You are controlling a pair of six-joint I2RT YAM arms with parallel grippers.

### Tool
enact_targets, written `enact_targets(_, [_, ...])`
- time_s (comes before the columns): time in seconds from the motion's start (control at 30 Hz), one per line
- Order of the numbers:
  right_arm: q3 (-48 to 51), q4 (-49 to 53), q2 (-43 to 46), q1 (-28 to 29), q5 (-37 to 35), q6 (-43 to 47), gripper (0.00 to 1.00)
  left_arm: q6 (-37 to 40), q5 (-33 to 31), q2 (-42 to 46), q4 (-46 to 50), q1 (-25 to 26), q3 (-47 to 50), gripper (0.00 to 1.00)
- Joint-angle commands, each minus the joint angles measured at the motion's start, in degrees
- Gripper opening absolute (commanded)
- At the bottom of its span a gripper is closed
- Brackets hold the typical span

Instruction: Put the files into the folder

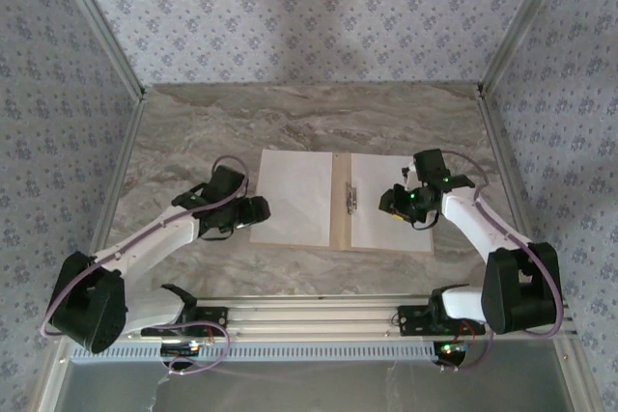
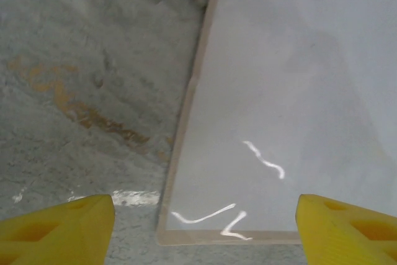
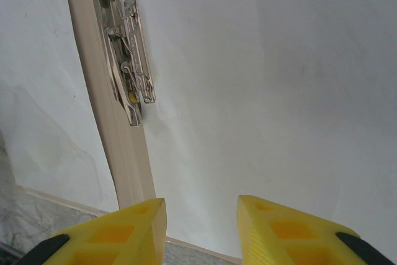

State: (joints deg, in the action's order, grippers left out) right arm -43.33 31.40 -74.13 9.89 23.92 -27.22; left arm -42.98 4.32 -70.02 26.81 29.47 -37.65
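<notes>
The folder (image 1: 338, 231) is lying open on the tabletop (image 1: 193, 132), spine pointing away from the arms, files (image 1: 294, 195) inside. The left gripper (image 1: 257, 211) — wide open, empty — is hovering at its left edge, and the right gripper (image 1: 389, 204) — half-open, empty — is hovering beside the clip (image 1: 351, 198).

The table (image 1: 193, 123) is finished as veined stone with a dull sheen. The folder (image 1: 338, 229) is edged in matt tan cardboard, and its clip (image 3: 131, 60) is made of bright polished metal. The sheets (image 2: 279, 91) are smooth white paper, marked by glossy glints. The fingers (image 3: 111, 234) of the right hand (image 3: 201, 231) are moulded in matt yellow plastic.
</notes>
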Motion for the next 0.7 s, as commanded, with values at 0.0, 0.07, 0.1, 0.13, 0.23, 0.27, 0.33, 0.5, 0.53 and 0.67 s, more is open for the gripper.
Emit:
enact_targets(0.0, [0.61,-1.95,0.13,0.51,1.91,-0.93,0.36,-0.18,3.05,-1.27,-1.62,-0.15,0.89,0.77])
enact_targets(0.07, [0.96,-2.50,0.22,1.20,1.92,-1.63,0.36,-0.39,3.79,-1.97,-1.76,-0.18,1.16,0.74])
enact_targets(0.1, [1.18,-2.77,0.21,1.70,1.91,-1.90,0.36,-0.40,4.13,-2.26,-1.92,-0.16,1.22,0.72])
enact_targets(0.13, [1.15,-2.96,0.22,2.24,1.87,-2.09,0.36,-0.35,4.35,-2.47,-1.94,-0.21,1.39,0.71])
enact_targets(0.23, [1.17,-3.52,-0.14,4.12,1.31,-2.96,0.36,-0.64,4.48,-2.88,-1.98,-0.19,1.61,0.67])
enact_targets(0.27, [1.23,-3.65,-0.18,4.85,1.05,-3.20,0.36,-0.69,4.69,-3.01,-1.94,-0.19,1.77,0.66])
enact_targets(0.33, [1.28,-4.23,-0.40,6.26,0.65,-4.16,0.36,-1.08,5.16,-3.06,-2.09,-0.16,1.94,0.63])
enact_targets(0.5, [1.58,-6.53,-0.70,10.96,-0.25,-6.83,0.36,-1.75,5.74,-3.10,-2.41,-0.20,2.70,0.60])
enact_targets(0.53, [1.58,-7.02,-0.91,12.15,-0.66,-7.43,0.36,-1.87,5.91,-3.10,-2.53,-0.21,2.91,0.60])
enact_targets(0.67, [1.93,-10.10,-2.18,16.77,-1.92,-10.60,0.35,-2.65,7.42,-3.46,-3.97,-0.20,3.93,0.57])
